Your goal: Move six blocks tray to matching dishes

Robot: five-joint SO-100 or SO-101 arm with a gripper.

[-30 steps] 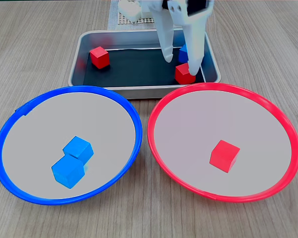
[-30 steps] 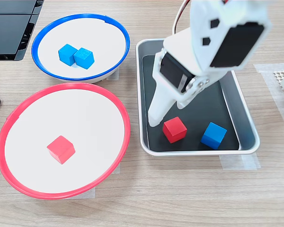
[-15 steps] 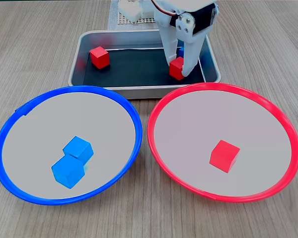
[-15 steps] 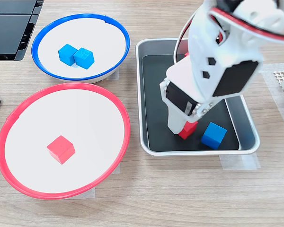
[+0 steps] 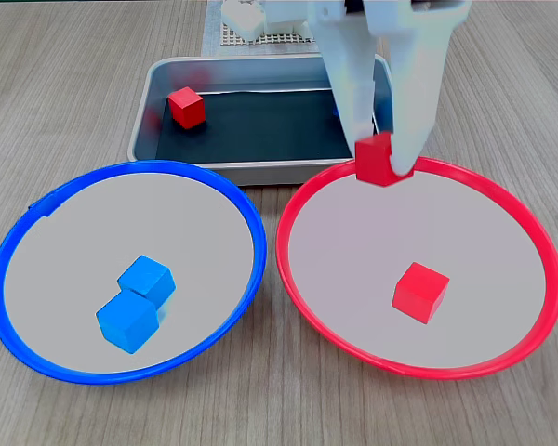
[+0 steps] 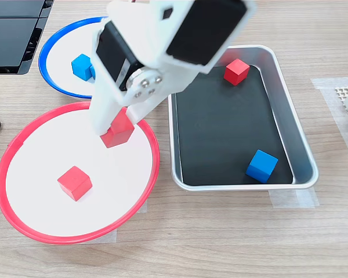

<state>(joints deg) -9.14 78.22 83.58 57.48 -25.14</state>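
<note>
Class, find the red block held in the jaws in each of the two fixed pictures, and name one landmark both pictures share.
In a fixed view: the held red block is upper centre-right, over the red-rimmed dish's far rim.
In a fixed view: it is centre-left, over that dish's inner edge.
Shared landmark: the red-rimmed dish.

Bright, even indoor lighting in both fixed views, with soft shadows.
The tray (image 5: pixel 260 172) has faint glare along its metal walls; the arm nearest each camera is slightly blurred, while the table (image 6: pixel 220 243) grain stays sharp and undistorted.
</note>
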